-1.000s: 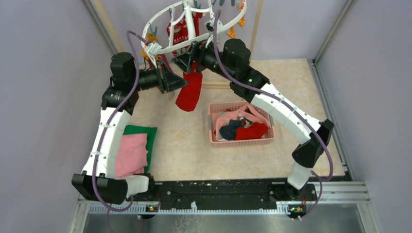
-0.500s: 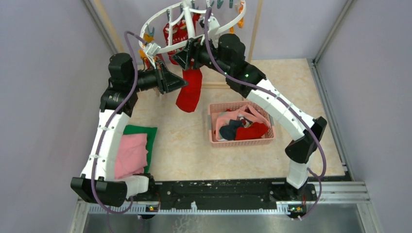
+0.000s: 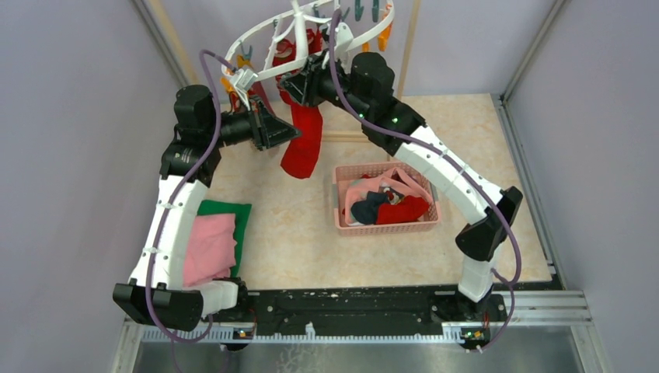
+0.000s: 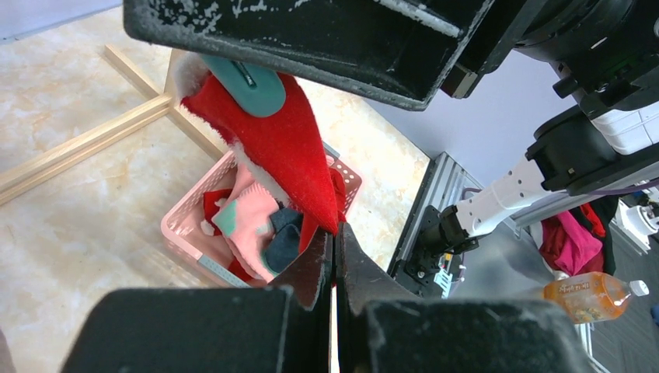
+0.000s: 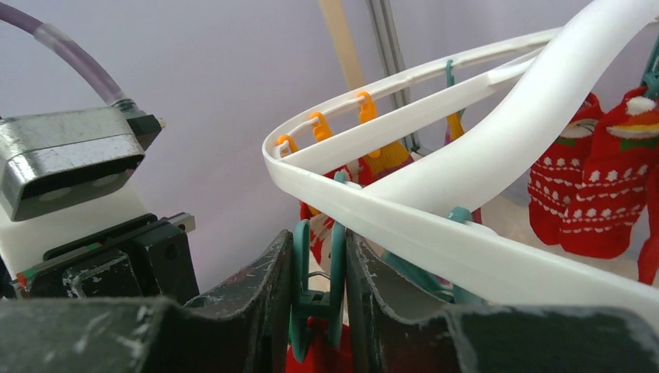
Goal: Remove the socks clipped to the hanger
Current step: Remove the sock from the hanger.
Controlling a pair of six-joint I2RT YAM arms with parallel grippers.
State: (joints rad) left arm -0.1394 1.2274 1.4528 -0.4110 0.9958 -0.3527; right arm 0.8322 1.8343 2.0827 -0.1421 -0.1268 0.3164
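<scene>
Right wrist: right hand [image 5: 319,260] pinches teal clip [image 5: 300,281] under hanger rim [image 5: 435,237]; left hand [image 4: 334,242] grips red sock [image 4: 287,155]

The left gripper [image 3: 286,133] holds a red sock [image 3: 305,149] hanging beneath the tilted white hanger [image 3: 263,36].

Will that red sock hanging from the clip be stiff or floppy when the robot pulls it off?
Probably floppy: the red sock hangs limp and curved under its teal clip. Likely light too, as one small clip holds it. Its fuzzy fabric should not slip easily.
</scene>
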